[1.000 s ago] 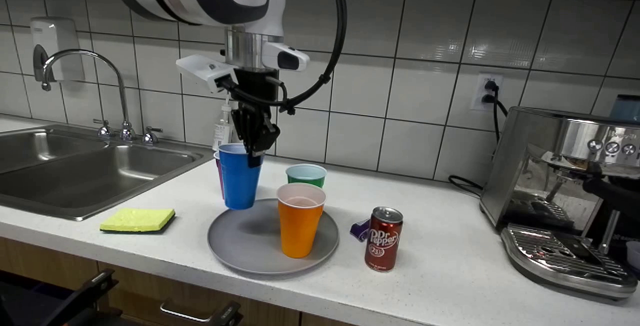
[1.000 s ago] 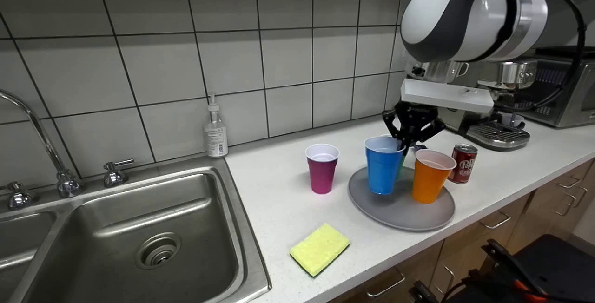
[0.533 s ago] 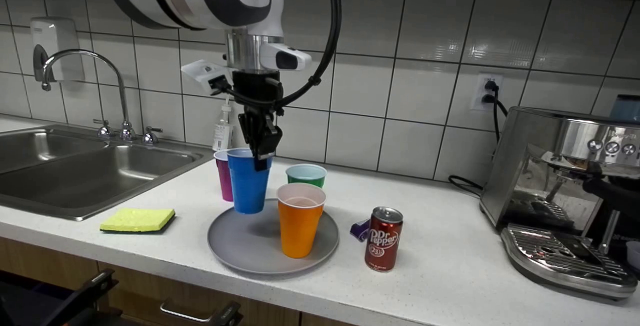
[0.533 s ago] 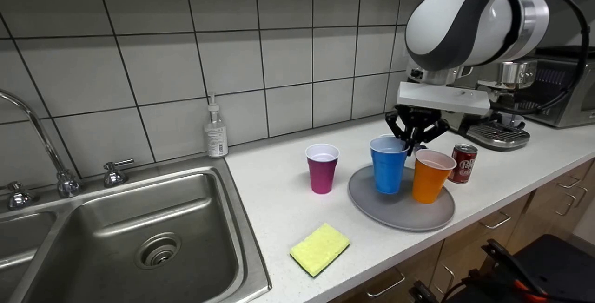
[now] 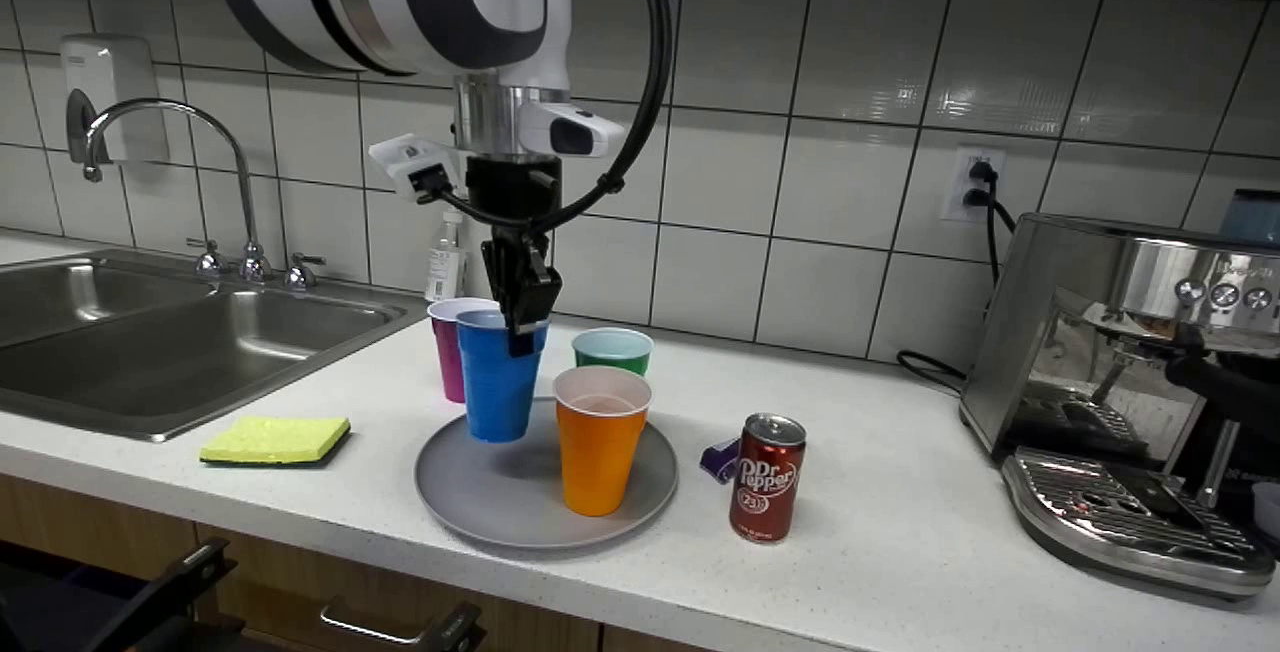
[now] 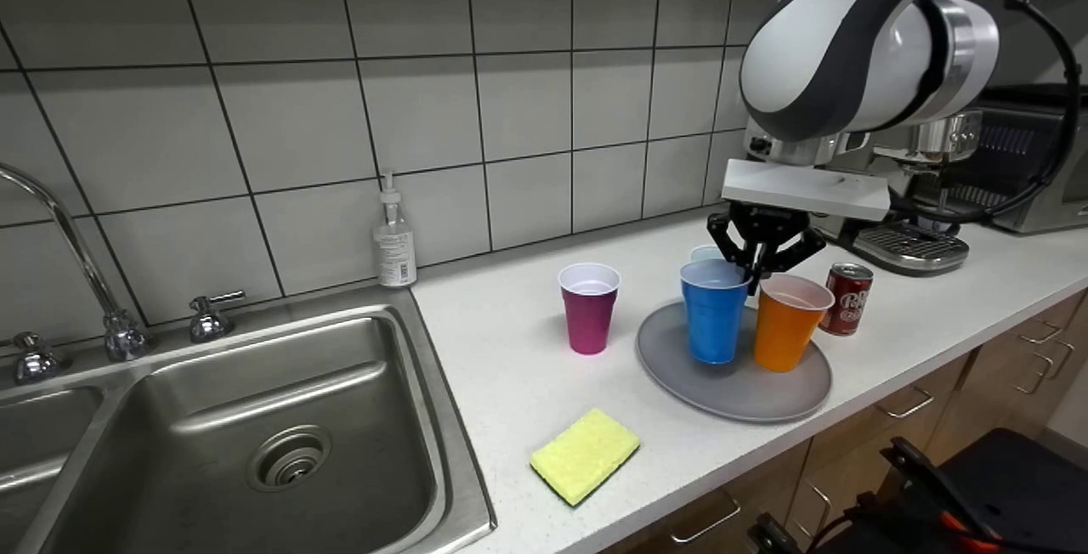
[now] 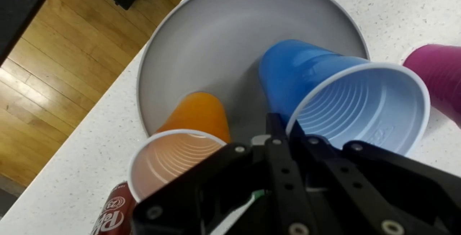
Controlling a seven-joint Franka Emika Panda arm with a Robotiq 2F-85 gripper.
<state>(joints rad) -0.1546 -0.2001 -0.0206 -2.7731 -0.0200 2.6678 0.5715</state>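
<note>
The blue plastic cup (image 6: pixel 712 322), pale inside with ring lines, is pinched at its rim, mouth up, over the round gray plate (image 5: pixel 530 512).

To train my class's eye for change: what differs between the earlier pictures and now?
The blue cup moved down and toward the orange cup, over the plate, its rim gripped by the hand throughout. The orange cup, plate, sponge and can stayed put.
</note>
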